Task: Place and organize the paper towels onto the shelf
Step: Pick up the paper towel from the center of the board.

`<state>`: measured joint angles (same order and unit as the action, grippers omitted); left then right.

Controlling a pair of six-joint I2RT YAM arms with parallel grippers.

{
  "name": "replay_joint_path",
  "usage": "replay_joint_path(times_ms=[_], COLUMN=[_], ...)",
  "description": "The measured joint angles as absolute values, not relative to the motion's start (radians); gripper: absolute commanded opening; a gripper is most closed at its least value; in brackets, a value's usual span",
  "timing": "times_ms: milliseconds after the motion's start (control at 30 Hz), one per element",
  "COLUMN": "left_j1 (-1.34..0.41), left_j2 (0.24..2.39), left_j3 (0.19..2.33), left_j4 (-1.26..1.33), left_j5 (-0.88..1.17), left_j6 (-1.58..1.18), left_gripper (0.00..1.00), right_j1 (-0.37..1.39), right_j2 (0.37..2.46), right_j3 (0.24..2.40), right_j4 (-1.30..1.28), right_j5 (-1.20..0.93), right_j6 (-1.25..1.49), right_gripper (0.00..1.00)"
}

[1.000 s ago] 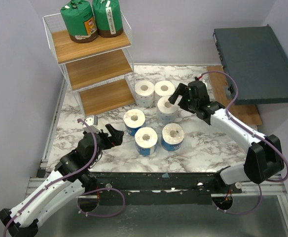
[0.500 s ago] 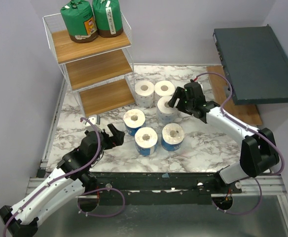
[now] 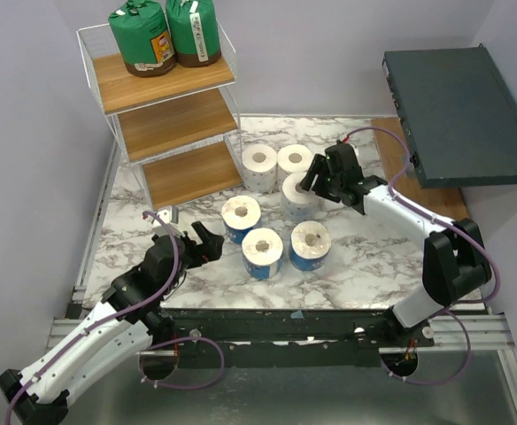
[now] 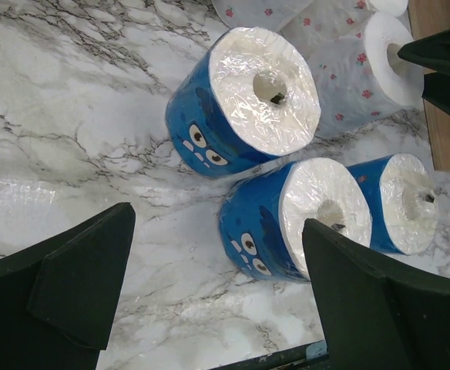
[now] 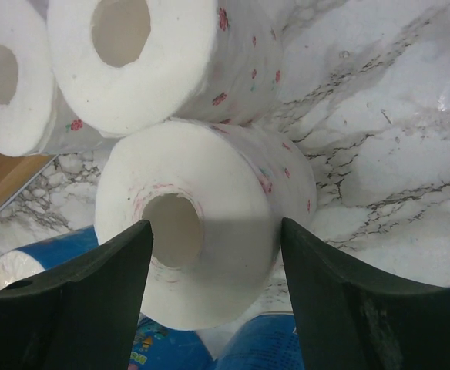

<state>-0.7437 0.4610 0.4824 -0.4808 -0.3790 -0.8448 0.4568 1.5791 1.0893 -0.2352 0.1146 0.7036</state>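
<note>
Overhead, two green rolls (image 3: pixel 165 34) stand on the shelf's (image 3: pixel 174 119) top board; six more sit on the table (image 3: pixel 374 257). Next, the left gripper (image 4: pixel 217 220) gapes wide before blue rolls (image 4: pixel 244 100). Lastly, the right gripper (image 5: pixel 216 231) straddles a white roll (image 5: pixel 225 193), jaws spread; contact unclear.

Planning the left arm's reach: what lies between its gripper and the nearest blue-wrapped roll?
Only bare marble table separates the left gripper from that blue-wrapped roll, as the top view shows.
</note>
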Motion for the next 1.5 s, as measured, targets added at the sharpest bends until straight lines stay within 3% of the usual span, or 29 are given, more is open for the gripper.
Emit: replay_joint_path(times_ms=[667, 1500], left_j1=[-0.744, -0.744], left_j2=[0.49, 0.499], left_j3=[0.482, 0.482], left_j4=[-0.482, -0.473], left_j5=[-0.379, -0.378], left_j6=[-0.839, -0.84], left_gripper=[0.95, 0.94], right_j1=[0.457, 0.457], right_j2=[1.62, 1.646], right_j3=[1.108, 1.164], right_j4=[-0.257, -0.314], right_j5=[0.127, 0.14], right_j6=[0.67, 0.646], right_gripper=[0.64, 0.65])
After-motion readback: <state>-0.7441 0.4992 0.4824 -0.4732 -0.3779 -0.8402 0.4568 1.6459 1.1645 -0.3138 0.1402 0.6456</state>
